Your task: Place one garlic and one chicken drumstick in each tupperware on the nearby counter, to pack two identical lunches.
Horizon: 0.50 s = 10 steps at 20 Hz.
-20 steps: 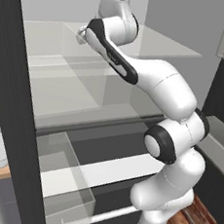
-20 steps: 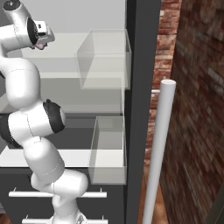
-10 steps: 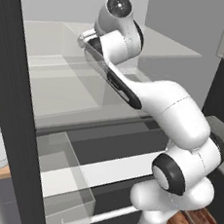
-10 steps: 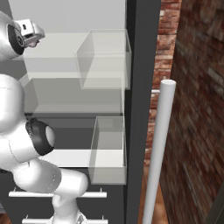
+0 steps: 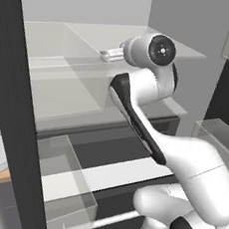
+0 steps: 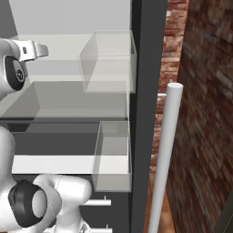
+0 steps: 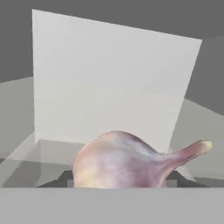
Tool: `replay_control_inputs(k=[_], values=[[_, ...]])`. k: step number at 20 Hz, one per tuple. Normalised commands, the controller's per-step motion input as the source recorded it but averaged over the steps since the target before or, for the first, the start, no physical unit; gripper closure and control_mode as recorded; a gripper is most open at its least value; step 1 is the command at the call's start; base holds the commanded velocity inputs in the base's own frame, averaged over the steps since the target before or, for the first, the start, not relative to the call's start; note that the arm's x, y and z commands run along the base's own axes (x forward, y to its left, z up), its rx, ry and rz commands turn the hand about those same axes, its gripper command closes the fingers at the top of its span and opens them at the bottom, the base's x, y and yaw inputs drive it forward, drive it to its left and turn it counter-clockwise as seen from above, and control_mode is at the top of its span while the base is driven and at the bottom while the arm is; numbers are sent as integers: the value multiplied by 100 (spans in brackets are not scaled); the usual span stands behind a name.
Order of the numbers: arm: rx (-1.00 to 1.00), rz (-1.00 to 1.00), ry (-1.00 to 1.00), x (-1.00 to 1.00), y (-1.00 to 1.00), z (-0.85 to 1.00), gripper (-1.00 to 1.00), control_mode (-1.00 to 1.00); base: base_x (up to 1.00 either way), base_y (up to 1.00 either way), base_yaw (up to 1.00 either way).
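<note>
1. Close up, the hand view has the whitish-pink garlic bulb [image 7: 124, 159] clamped in the gripper's [image 7: 122, 180] jaws, stem tip pointing right.
2. Both base views show the white arm [image 5: 152, 105] reaching among clear see-through bins [image 6: 109, 61].

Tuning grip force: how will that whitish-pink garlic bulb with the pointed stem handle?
The whitish-pink garlic bulb looks rounded, so it would probably roll or twist between the fingers. Its thin stem tip seems likely to bend or snap. Probably light for its size.
</note>
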Motion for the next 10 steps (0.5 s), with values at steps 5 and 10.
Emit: replay_control_inputs(k=[5, 10], values=[[22, -15, 28, -100, -4, 0, 100, -100, 0, 0, 0], [12, -14, 50, -100, 0, -58, 100, -100, 0, 0, 0]])
